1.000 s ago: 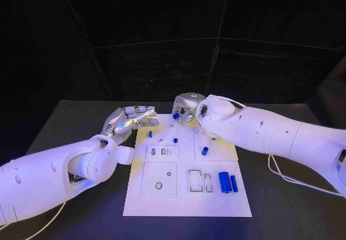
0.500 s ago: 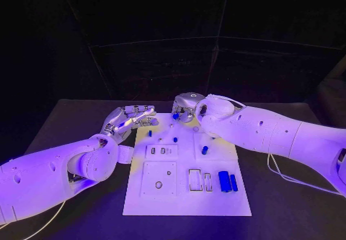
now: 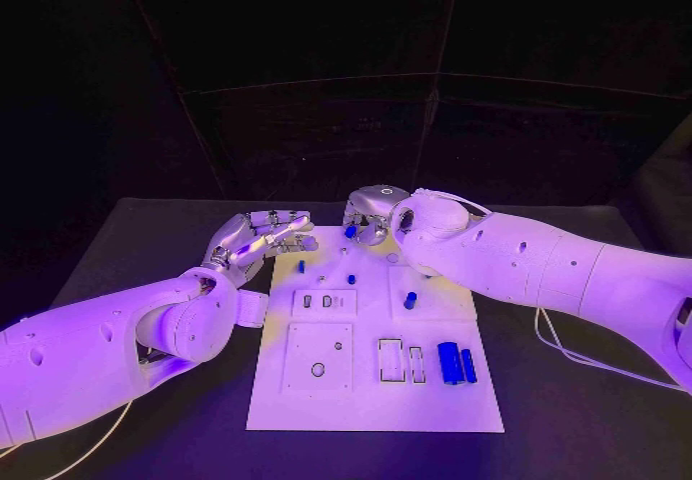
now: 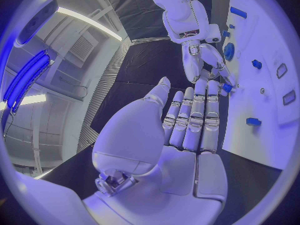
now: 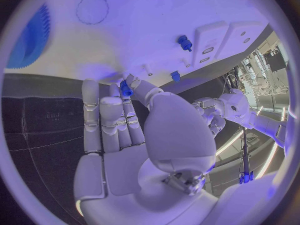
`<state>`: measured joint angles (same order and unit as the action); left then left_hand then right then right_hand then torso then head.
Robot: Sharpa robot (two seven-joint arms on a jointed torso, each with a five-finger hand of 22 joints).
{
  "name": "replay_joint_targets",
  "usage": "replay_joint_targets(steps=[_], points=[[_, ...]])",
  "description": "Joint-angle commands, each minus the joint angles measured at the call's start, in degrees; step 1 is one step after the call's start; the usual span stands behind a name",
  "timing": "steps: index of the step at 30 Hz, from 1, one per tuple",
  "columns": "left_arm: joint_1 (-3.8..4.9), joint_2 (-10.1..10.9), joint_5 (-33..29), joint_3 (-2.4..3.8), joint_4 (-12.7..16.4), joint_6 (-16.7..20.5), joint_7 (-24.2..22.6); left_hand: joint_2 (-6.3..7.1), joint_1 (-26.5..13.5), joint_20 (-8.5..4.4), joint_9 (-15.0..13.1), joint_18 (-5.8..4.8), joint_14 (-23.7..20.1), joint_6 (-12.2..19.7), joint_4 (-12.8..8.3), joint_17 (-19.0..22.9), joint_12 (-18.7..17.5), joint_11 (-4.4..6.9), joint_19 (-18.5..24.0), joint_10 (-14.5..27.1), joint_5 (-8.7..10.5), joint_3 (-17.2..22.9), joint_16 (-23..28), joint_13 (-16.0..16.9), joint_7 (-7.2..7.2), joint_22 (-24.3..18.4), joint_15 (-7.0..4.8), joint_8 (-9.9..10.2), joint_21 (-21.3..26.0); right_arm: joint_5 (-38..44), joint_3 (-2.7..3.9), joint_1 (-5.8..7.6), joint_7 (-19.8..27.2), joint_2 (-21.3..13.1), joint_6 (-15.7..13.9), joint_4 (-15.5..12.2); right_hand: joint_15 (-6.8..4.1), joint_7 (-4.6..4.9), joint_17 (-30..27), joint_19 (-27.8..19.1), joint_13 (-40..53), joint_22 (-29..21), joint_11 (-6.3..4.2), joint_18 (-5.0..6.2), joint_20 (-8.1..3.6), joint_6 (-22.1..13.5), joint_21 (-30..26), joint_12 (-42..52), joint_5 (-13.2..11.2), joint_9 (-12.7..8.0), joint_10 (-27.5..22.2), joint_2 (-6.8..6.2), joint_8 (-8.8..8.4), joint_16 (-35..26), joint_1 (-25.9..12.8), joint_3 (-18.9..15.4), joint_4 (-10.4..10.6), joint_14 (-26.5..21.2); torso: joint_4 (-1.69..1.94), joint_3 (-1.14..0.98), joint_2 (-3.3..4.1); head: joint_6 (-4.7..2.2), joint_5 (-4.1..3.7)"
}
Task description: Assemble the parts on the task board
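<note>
The white task board (image 3: 378, 402) lies in the middle of the black table. My right hand (image 3: 372, 214) hovers over the board's far edge and pinches a small blue part (image 3: 351, 231) between thumb and finger. The right wrist view shows that part (image 5: 125, 90) at the fingertips. My left hand (image 3: 267, 236) is at the board's far left corner, fingers straight and side by side, holding nothing. Small blue parts (image 3: 351, 280) (image 3: 410, 300) stand on the board's far half. Two blue cylinders (image 3: 456, 364) lie at its right side.
A blue gear (image 5: 31, 37) lies on the board (image 5: 144, 25) near my right hand. The board's near half carries rectangular slots (image 3: 389, 360) and a round hole (image 3: 317, 371). A cable (image 3: 577, 355) runs over the table under my right arm.
</note>
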<state>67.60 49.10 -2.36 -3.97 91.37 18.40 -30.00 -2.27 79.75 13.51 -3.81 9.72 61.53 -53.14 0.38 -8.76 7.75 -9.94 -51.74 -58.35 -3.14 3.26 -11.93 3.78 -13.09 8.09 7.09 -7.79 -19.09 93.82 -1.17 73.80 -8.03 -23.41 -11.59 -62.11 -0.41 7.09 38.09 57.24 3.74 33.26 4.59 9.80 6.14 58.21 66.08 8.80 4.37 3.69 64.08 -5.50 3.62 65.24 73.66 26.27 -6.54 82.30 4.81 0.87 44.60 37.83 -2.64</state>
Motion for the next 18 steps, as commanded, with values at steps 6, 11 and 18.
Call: replay_joint_targets(steps=[6, 11, 18], points=[[0.10, -0.1, 0.3, 0.05, 0.0, -0.5, -0.2, -0.47, 0.1, -0.11, 0.1, 0.75, 0.3, 0.0, -0.2, 0.0, -0.2, -0.11, -0.4, -0.2, -0.01, 0.0, 0.2, -0.1, -0.30, -0.1, 0.09, 0.3, 0.2, 0.3, 0.03, 0.13, 0.4, 0.1, -0.4, -0.1, 0.13, -0.20, -0.2, -0.3, 0.0, -0.2, -0.10, 0.62, -0.18, -1.5, -0.3, 0.3, -0.2, -0.1, 0.2, -1.00, -0.21, -0.2, 0.0, -0.1, 0.6, -0.2, -0.02, 0.00, 0.01, 0.02, 0.03], [0.10, 0.0, 0.3, 0.05, 0.0, -0.5, -0.2, -0.47, 0.1, -0.11, 0.1, 0.75, 0.3, 0.0, -0.2, 0.0, -0.2, -0.11, -0.4, -0.2, -0.01, 0.0, 0.2, -0.1, -0.30, -0.1, 0.09, 0.3, 0.2, 0.3, 0.03, 0.13, 0.4, 0.0, -0.1, -0.1, 0.13, -0.22, -0.2, -0.3, 0.0, -0.2, -0.09, 0.63, -0.18, -1.6, -0.3, 0.3, -0.2, -0.1, 0.2, -1.01, -0.20, -0.2, 0.0, -0.1, 0.6, -0.2, -0.02, 0.00, 0.01, 0.11, 0.01], [0.10, 0.0, 0.3, 0.05, -0.1, -0.5, -0.2, -0.47, 0.1, -0.11, 0.1, 0.75, 0.3, 0.0, -0.2, 0.0, -0.2, -0.11, -0.4, -0.2, -0.01, 0.0, 0.2, -0.1, -0.30, -0.1, 0.09, 0.3, 0.2, 0.3, 0.03, 0.13, 0.2, -0.5, -2.0, -0.4, 0.26, -0.10, -0.7, -0.8, -0.1, -1.0, 0.10, 0.73, -0.13, -2.2, -0.7, 0.0, -0.1, 0.0, -0.5, -1.40, -0.15, -0.5, 0.0, -0.3, 0.6, -0.4, -0.06, -0.04, 0.02, 0.08, -0.02]])
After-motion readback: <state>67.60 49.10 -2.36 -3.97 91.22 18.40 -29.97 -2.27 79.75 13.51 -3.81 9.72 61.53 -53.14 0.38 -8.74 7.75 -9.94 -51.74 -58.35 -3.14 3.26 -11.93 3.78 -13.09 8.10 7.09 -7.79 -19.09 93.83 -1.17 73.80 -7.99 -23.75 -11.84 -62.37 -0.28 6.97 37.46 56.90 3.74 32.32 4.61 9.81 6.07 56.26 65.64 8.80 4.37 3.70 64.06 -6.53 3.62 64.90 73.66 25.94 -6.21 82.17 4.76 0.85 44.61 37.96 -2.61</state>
